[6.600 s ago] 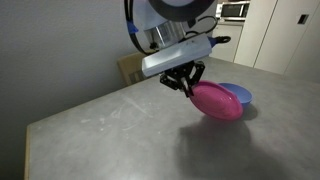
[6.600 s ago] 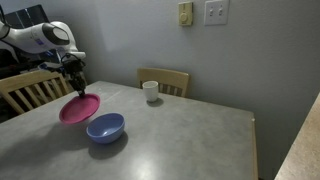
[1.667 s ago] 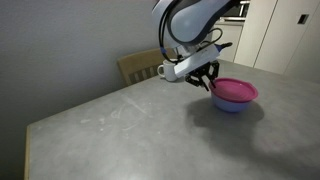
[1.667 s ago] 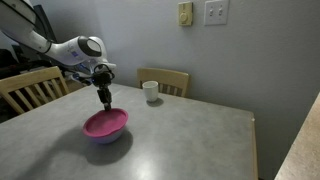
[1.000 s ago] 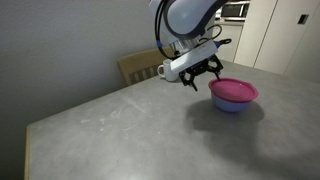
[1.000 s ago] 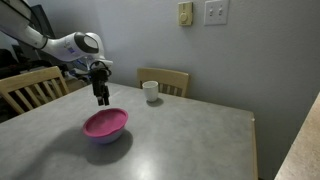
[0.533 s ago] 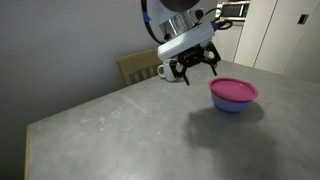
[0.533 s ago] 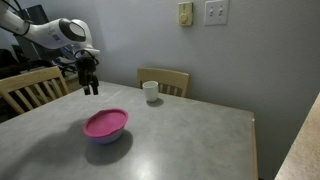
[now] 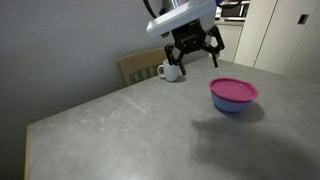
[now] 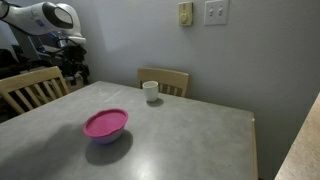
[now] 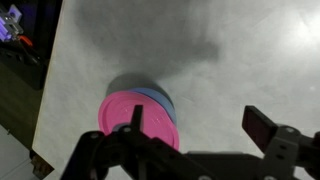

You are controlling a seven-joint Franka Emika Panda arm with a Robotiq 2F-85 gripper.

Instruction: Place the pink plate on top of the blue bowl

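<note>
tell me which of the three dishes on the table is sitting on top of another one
The pink plate. It lies on the blue bowl, covering its mouth. The bowl sits underneath, and the white mug stands alone, apart from both.

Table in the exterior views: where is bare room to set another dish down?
Bare: the wide stretch of table between the pink plate, the white mug and the near edge. Occupied only where the plate sits on the blue bowl and where the mug stands. The hand hangs high, open.
</note>
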